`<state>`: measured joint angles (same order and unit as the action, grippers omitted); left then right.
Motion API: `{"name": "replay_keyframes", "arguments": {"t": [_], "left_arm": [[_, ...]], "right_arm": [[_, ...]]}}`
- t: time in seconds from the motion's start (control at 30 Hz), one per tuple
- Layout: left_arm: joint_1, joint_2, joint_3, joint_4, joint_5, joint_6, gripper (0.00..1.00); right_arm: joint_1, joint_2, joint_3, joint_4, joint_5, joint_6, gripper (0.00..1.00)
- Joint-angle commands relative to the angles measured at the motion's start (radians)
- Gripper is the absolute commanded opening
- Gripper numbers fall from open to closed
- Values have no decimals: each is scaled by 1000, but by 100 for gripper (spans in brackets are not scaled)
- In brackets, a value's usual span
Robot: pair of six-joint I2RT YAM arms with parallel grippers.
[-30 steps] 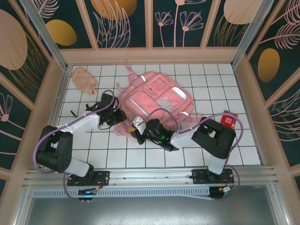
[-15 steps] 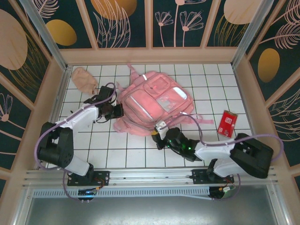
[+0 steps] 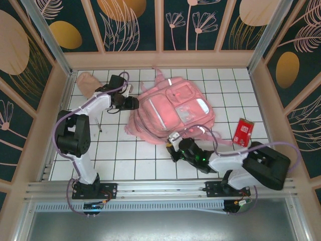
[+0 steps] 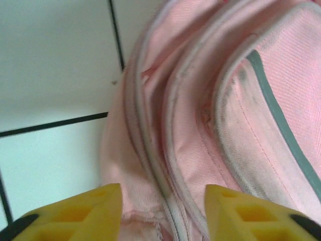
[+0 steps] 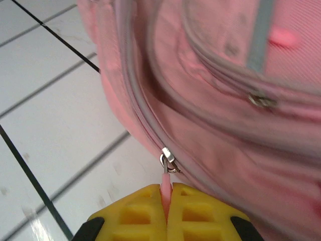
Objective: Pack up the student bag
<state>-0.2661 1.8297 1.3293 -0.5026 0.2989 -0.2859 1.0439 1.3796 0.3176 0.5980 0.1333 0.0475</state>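
Bordering edges: the table (image 3: 125, 155) is closed in by wooden walls (image 3: 160, 59) on the far, left and right sides, and a metal rail (image 3: 160, 187) is set along the near edge.
Open room: bare white tiles are seen at the near left of the table and at the far right corner.
Student bag: the student bag (image 3: 175, 108) is laid flat at the middle of the table, front patch upward, with straps (image 3: 213, 131) trailing to the near right.
Left fingers: the left fingers (image 4: 75, 213) are held well apart at the bag's left edge, with a piped seam running between them and no grip taken.
Right fingers: the right fingers (image 5: 140, 213) are pressed together on the pink zip pull (image 5: 165, 183) at the bag's near edge.
Hidden or unclear: the peach pouch (image 3: 86, 83) in the far left corner is partly covered by the left arm (image 3: 95, 108). The bag is cut off in both wrist views and blurred in the right one.
Contents: the bag's inside is not exposed, so what it holds cannot be told.
Loose item: a flat red packet (image 3: 243, 131) is lying near the right wall, apart from the bag.
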Motion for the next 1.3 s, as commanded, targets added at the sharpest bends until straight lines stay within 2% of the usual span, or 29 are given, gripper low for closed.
{"name": "replay_keyframes", "arguments": {"t": [0.0,0.13,0.23,0.33,0.4,0.5,0.57,0.63,0.67,0.7,0.73,0.77,0.9,1.07,1.2,1.27], "left_arm": [[2,-98,-70,-91,-37,-90,49],[2,-277,-233,-100,50,-137,51],[2,-375,-331,-86,45,-203,53],[1,-408,-403,-64,-15,-263,54],[0,-409,-453,-6,-14,-327,54],[-2,-394,-509,82,-36,-420,54],[-2,-376,-511,101,-78,-436,54],[-1,-352,-490,86,-137,-410,48],[-2,-343,-473,71,-171,-395,36],[-2,-338,-454,54,-205,-371,18],[0,-337,-438,42,-235,-348,5],[-1,-339,-424,35,-251,-326,0],[1,-366,-409,49,-284,-252,0],[3,-385,-424,102,-281,-209,0],[2,-379,-426,132,-249,-185,0],[2,-377,-433,167,-178,-176,0]], "right_arm": [[16,111,125,199,-112,-61,0],[38,240,257,249,-168,-87,0],[48,302,310,267,-215,-102,0],[52,344,347,270,-269,-120,0],[57,358,363,266,-295,-134,0],[61,360,366,257,-299,-140,0],[62,352,354,253,-294,-134,0],[63,332,321,239,-280,-126,0],[64,316,303,231,-271,-120,0],[65,295,279,210,-256,-112,0],[66,270,255,180,-237,-109,0],[67,242,236,145,-210,-99,0],[47,116,115,21,-56,12,0],[-16,-35,-14,-88,75,167,0],[-64,-99,-12,-299,286,330,0],[-99,-110,-15,-344,313,367,0]]}}
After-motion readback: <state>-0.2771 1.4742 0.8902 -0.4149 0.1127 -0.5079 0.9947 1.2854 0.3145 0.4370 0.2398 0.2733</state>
